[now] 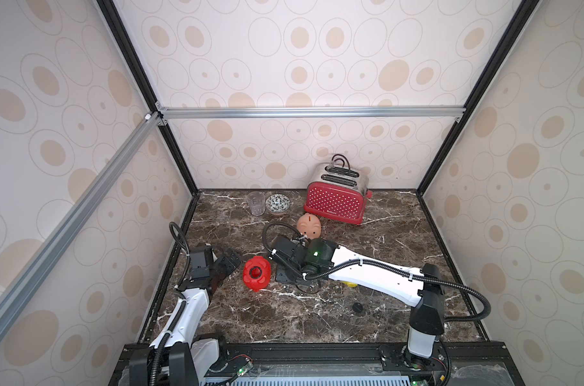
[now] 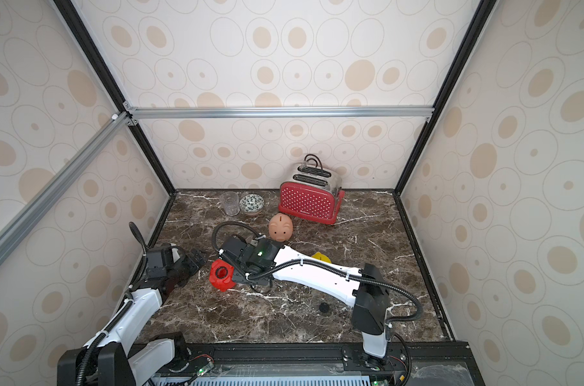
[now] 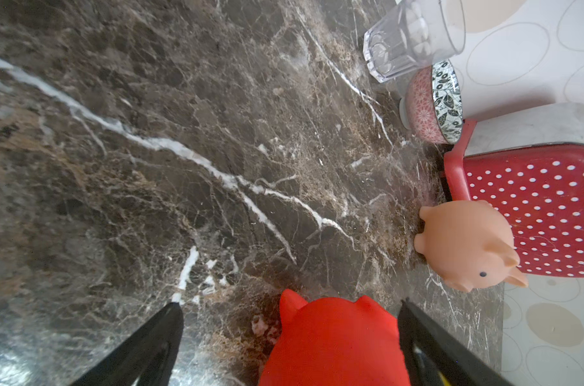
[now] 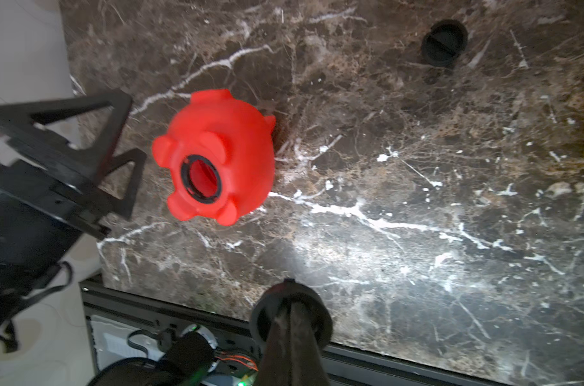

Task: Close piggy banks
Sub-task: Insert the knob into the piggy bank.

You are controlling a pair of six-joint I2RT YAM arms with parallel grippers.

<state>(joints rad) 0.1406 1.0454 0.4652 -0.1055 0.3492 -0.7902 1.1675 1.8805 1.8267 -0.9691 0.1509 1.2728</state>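
Enclosed cell, walls [image 1: 284,157] in cream wallpaper with beige ovals and thin grey rings. Black corner posts [image 1: 177,150], silver aluminium crossbar [image 1: 310,112] across the back wall. The base is a dark brown marble-look tabletop [image 1: 367,320] with white veins. At the back: red dotted toaster [image 1: 335,202], clear glass [image 1: 255,203], patterned bowl [image 1: 277,204] just beside the glass. Light is even, probably from overhead; glare patch [image 4: 367,260] on the marble in the right wrist view

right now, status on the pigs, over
left claw open beside red pig. right claw shut on black plug. belly hole open. nothing between plug and hole.
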